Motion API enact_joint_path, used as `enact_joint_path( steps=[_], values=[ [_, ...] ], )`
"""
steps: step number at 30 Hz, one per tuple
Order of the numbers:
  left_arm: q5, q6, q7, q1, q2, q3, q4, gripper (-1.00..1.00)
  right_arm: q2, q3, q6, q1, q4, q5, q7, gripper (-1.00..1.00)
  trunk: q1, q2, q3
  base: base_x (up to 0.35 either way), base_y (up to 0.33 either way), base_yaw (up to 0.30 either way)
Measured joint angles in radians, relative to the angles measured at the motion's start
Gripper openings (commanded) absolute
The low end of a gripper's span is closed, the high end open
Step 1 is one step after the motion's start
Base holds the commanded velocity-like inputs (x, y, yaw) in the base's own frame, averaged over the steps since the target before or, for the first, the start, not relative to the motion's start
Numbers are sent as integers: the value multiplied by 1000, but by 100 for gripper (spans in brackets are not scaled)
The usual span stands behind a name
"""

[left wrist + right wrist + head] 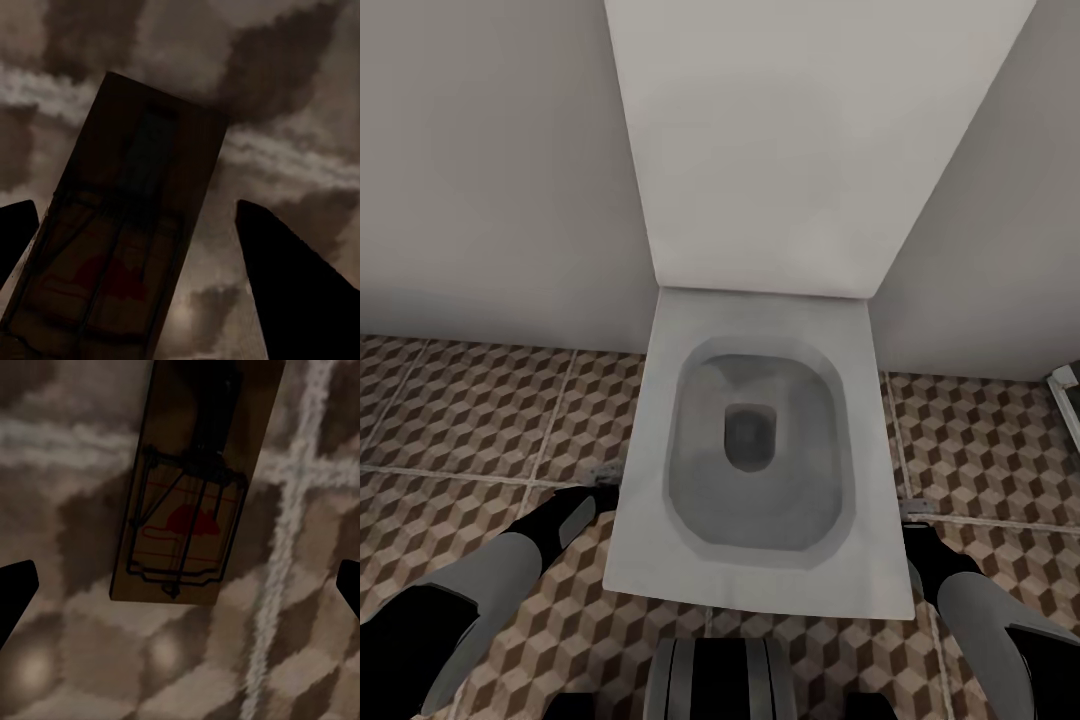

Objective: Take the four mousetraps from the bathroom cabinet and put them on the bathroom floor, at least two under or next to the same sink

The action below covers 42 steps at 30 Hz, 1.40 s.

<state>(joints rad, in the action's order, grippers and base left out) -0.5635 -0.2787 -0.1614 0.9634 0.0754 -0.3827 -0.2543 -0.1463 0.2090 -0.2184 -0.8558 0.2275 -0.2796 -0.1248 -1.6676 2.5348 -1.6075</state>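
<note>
Two mousetraps show, each a tan board with dark wire and a red mark. One mousetrap (120, 225) lies between the spread fingers of my left gripper (135, 206), close to one finger and apart from the other. The second mousetrap (195, 487) rests flat on the cube-patterned bathroom floor (300, 645) just beyond my right gripper (187, 566), whose fingers stand wide apart. In the head view the left gripper (600, 485) and right gripper (916, 512) reach down to the floor (460, 400) on either side of a toilet. The cabinet and the sink are out of view.
A white square toilet (760, 450) with its raised lid (790, 140) stands straight ahead against pale walls. A white fixture edge (1066, 395) shows at the far right. Tiled floor extends to the left and right of the toilet.
</note>
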Motion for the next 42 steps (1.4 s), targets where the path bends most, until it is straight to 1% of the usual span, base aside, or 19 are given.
enact_joint_path(
  steps=[42],
  values=[
    [0,0,0,0,0,0,1,100,0,1,0,0,1,-1,-1,100,0,0,0,0,0,0]
  ],
)
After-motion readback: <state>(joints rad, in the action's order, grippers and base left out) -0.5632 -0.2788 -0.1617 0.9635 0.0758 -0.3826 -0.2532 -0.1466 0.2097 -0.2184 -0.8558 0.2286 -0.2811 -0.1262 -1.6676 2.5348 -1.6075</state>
